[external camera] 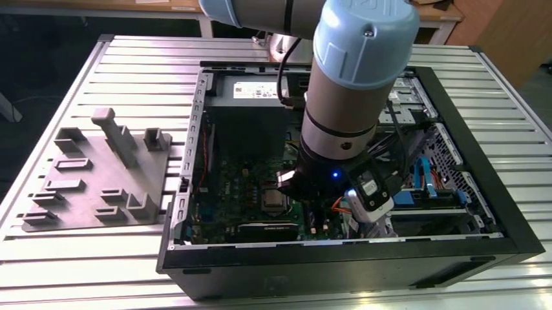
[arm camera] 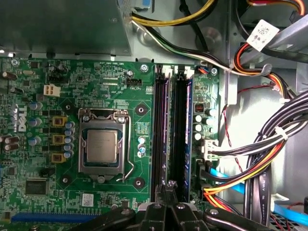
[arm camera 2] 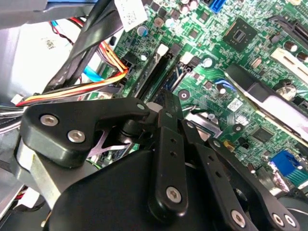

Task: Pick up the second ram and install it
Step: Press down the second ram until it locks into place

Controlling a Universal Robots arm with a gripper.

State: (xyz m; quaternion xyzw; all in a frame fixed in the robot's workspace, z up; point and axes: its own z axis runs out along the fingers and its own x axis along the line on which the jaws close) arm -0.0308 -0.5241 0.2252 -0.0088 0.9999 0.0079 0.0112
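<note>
My gripper [arm camera: 168, 185] is down inside the open computer case [external camera: 483, 213], over the green motherboard [arm camera: 120, 77]. Its fingers [arm camera 2: 166, 103] are pressed together with nothing visible between them. The tips hang at one end of the two long dark memory slots [arm camera: 169, 125], between the pair. In the second wrist view the same slots [arm camera 2: 161, 72] run away from the fingertips. I cannot tell whether the second ram sits in one of the slots; both look dark and narrow. In the exterior view the arm's wrist [external camera: 345, 148] covers that part of the board.
The processor socket [arm camera: 102, 147] lies beside the slots. Bundles of orange, yellow and black cables [arm camera: 250, 168] crowd the slots' other side. A power supply [external camera: 250, 97] fills the case's far end. A grey fixture plate with blocks [external camera: 99, 174] lies on the slatted table at the exterior view's left.
</note>
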